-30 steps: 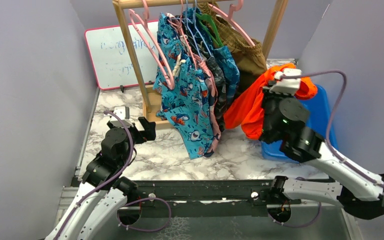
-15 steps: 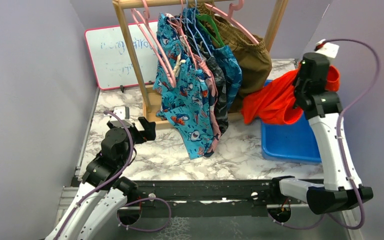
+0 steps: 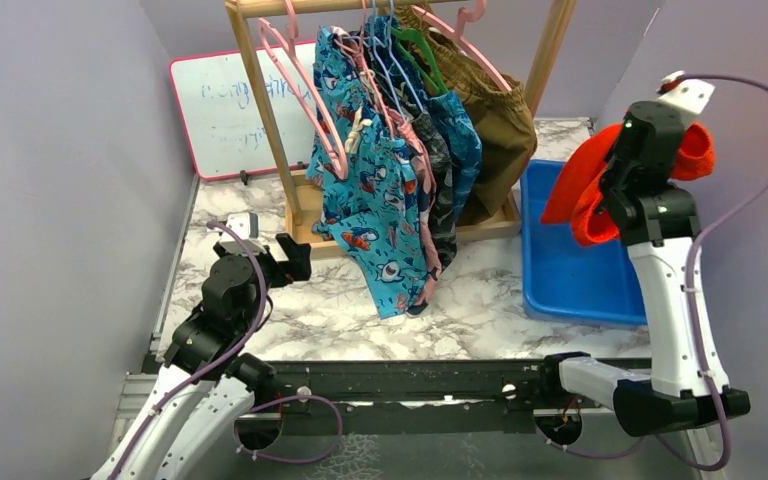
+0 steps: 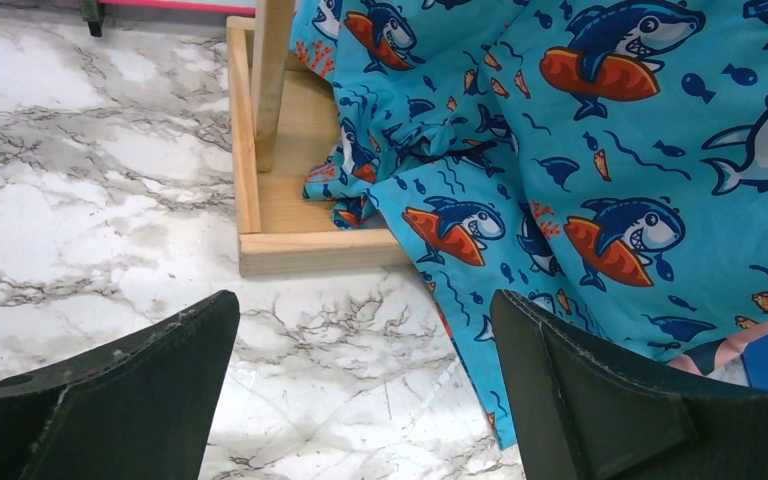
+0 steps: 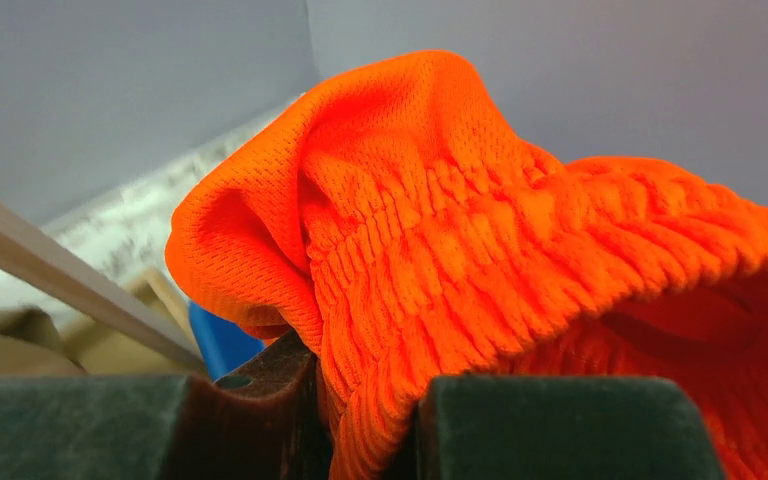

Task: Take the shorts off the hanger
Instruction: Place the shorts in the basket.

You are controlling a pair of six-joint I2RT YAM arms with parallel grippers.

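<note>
Since the orange shorts were seen a moment ago trailing against the garments on the wooden rack, they have been carried to the right. They are now hung clear of the rack above the blue bin, touching none of the other clothes. The right gripper is clamped on the elastic waistband, with fabric bunched between the jaws. The left gripper is held low by the rack base, unmoved, jaws spread wide with nothing in them. One pair is judged freed, with only a drop into the bin seemingly left. The shark-print shorts and the rest remain on hangers — more to be done
</note>
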